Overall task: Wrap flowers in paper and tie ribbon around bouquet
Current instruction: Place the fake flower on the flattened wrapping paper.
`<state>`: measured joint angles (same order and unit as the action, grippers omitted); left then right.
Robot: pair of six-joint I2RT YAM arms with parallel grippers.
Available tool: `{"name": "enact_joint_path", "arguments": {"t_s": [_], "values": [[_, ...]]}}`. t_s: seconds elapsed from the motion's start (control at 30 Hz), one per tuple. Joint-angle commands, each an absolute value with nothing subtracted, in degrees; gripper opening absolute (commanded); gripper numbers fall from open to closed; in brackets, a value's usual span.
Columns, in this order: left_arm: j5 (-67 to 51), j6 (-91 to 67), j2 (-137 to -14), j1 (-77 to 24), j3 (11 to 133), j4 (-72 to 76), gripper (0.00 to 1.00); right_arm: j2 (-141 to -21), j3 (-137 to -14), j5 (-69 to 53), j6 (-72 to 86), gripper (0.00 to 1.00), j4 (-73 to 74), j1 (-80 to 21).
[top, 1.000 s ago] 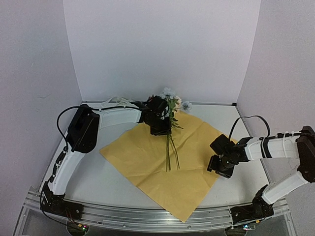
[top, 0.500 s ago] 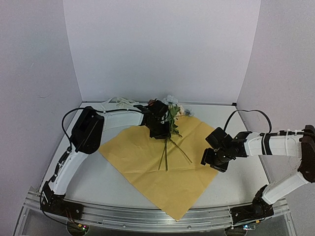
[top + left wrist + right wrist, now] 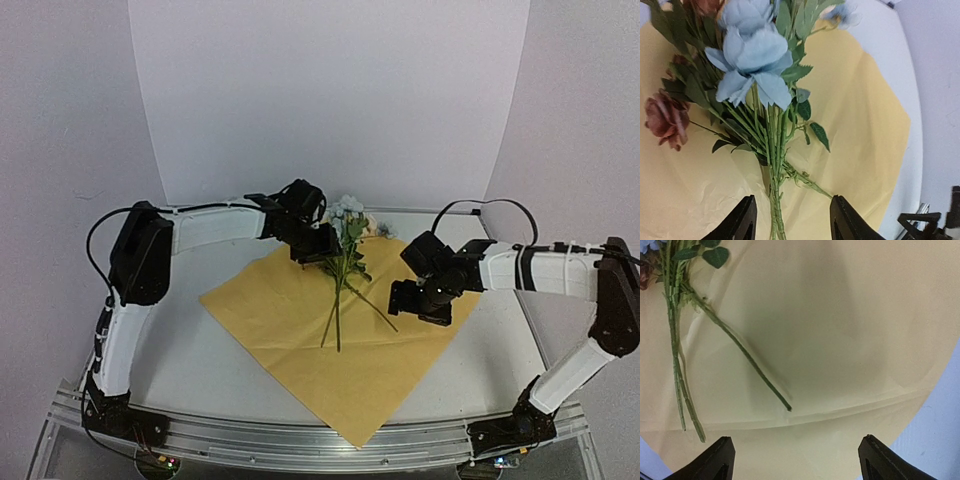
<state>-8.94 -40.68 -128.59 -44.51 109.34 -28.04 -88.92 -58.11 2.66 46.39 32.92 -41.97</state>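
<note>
**Flowers laid on the yellow sheet, both sets of fingers apart**

The paper (image 3: 285, 315) lies flat on the worktop (image 3: 190, 345) with its yellow face up, turned like a diamond so that one corner points to the near edge. The flowers (image 3: 343, 238) rest on it, a little beyond its middle. Their pale blue and cream heads point to the back wall, at the far corner of the sheet, and their thin green stems run toward the near side. One stem splays off to the right of the others.

The left fingers (image 3: 316, 246) hang just left of the flower heads, at the end of the left arm (image 3: 205, 228), which reaches across from the left. In the left wrist view the left fingers (image 3: 743, 222) stand moderately apart. The bundle of stems runs between them, with a gap on each side, so they grip nothing. That view also shows a large pale blue bloom (image 3: 752, 57) and a dull pink one (image 3: 665, 120) among the leaves.

The right fingers (image 3: 418, 305) are over the right part of the sheet, near the tip of the splayed stem (image 3: 375, 312). From the right wrist they (image 3: 720, 460) are spread wide, with only bare paper (image 3: 840, 315) between them
</note>
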Motion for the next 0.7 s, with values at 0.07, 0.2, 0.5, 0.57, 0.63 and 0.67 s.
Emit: {"name": "enact_joint_path", "arguments": {"t_s": [0.07,0.2,0.5,0.57,0.63,0.67], "values": [[-11.01,-45.23,-107.34,-35.64,83.46,-17.76,0.53,-100.58,-72.45,2.47,32.31,0.83,33.92,-42.54],[-18.16,-42.60,-103.80,-33.42,75.63,-14.53,0.49,-107.41,-79.71,3.36,28.05,0.66,35.05,-42.54],[-16.95,-37.64,-117.73,-42.11,91.05,-18.72,0.47,-114.79,-83.44,3.23,23.31,0.52,35.41,-42.54],[-16.01,-38.02,-121.34,-43.70,95.43,-19.99,0.46,-115.26,-83.31,3.21,22.98,0.49,35.42,-42.54],[-14.61,-38.36,-125.10,-45.13,99.47,-21.00,0.46,-115.58,-83.12,3.07,22.67,0.46,35.41,-42.54],[-13.55,-38.40,-127.36,-45.54,102.20,-22.29,0.45,-115.66,-82.95,2.90,22.48,0.44,35.35,-42.54]]}}
